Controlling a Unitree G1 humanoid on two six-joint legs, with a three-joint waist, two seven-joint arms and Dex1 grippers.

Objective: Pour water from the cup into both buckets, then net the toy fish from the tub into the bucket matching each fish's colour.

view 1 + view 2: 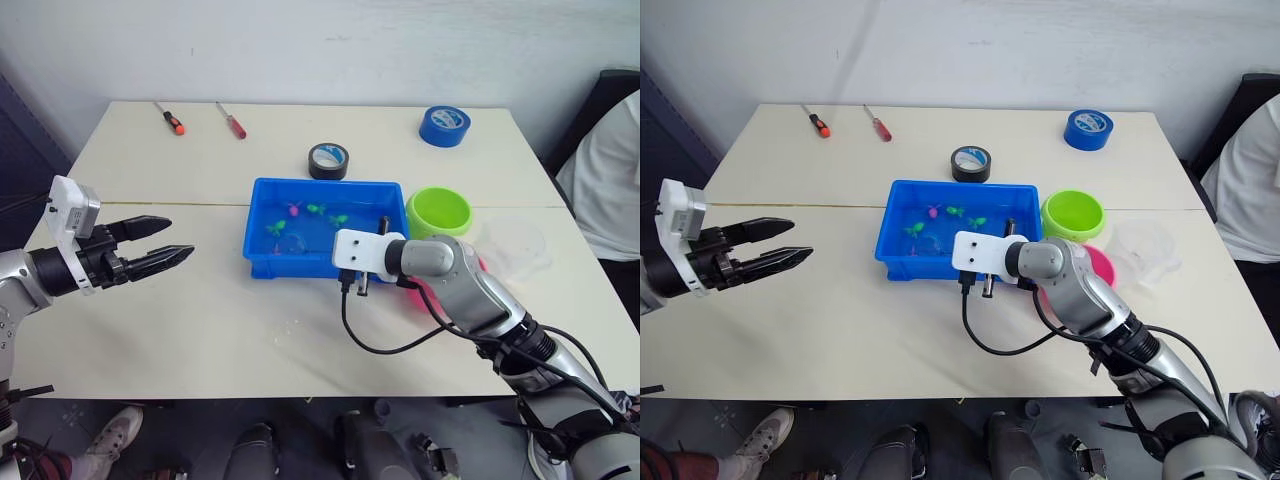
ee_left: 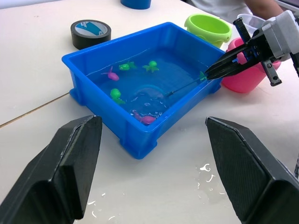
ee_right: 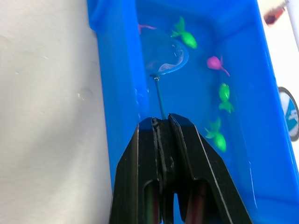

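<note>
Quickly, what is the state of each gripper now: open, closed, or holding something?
Left gripper: open, holding nothing, above the table.
Right gripper: closed on the net handle, hoop in the tub water.

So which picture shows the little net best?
The right wrist view: the net shows whole there, hoop under water in the tub, its thin handle running back into the shut right gripper. The left wrist view shows a faint hoop and the handle. The eye views barely show it.
</note>
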